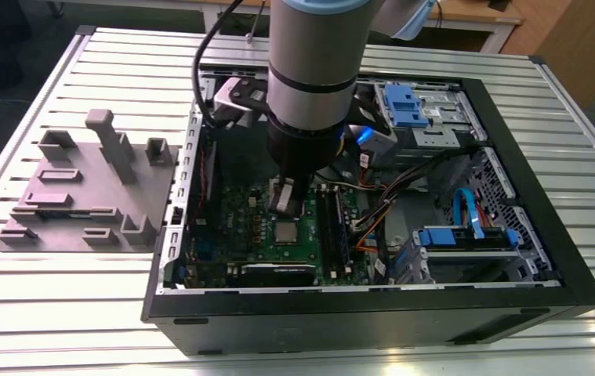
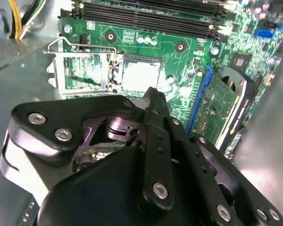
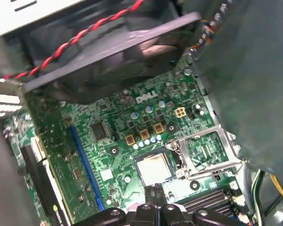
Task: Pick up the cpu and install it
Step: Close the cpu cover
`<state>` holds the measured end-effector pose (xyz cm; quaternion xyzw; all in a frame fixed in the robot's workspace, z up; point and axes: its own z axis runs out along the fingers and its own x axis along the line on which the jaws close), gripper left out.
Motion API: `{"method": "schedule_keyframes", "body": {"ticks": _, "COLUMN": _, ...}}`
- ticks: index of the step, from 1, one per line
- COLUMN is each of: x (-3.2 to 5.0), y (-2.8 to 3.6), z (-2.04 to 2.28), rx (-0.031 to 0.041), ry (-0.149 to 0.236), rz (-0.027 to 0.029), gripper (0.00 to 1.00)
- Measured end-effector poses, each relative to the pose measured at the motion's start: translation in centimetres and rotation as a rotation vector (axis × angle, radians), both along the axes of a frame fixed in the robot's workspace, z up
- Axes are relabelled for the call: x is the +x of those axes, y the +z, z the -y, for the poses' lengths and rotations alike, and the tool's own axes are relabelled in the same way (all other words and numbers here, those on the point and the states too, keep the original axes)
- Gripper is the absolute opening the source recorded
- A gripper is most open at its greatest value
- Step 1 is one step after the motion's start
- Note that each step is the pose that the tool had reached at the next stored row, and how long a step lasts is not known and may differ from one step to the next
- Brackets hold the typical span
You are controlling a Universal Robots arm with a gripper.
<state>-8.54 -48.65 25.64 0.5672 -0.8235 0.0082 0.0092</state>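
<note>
The slatted aluminium worktable (image 1: 590, 157) is carrying an open black computer case (image 1: 381, 313) lying on its side; beside it, toward the exterior view's left, a grey-mauve plastic fixture block (image 1: 78, 204) with upright posts is standing on the same slats; a wooden bench (image 1: 465, 16) is showing beyond the table.

The Universal Robots arm (image 1: 313, 70) is reaching down into the case over the green motherboard (image 1: 308, 243); the gripper (image 1: 284, 207) is hanging just above the socket area; in both wrist views its two fingers (image 3: 153, 200) are lying pressed together with nothing between them.

The cpu (image 3: 153, 168) is sitting inside the dark square socket, its pale silver top facing up; in the second wrist view the cpu (image 2: 141, 74) is lying just beyond the fingertips, apart from them; the hinged metal load bracket (image 2: 82, 70) is lying swung open beside the socket, so the chip is judged unlatched.

Hazards, as judgement:
- the chip is appearing seated but unclamped; a nudge from the closed fingertips could be shifting it off the contact field;
- downward pressure on a misaligned chip could be bending socket contacts;
- the open bracket and the memory slots (image 2: 151, 19) are standing near the finger path; a sideways motion could be snagging them;
- the red-and-black twisted fan lead (image 3: 85, 40) is hanging near the wrist; it could be catching on the tool.
</note>
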Motion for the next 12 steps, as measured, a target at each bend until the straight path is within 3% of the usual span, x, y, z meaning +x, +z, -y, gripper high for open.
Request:
{"method": "schedule_keyframes", "body": {"ticks": 3, "x": 0.00, "y": -0.02, "z": 0.00, "rx": 0.0000, "ry": 0.048, "rz": -0.0001, "gripper": 0.11}}
{"method": "schedule_keyframes", "body": {"ticks": 12, "x": 0.00, "y": -0.03, "z": 0.00, "rx": 0.0000, "ry": 0.053, "rz": 0.0000, "gripper": 0.11}}
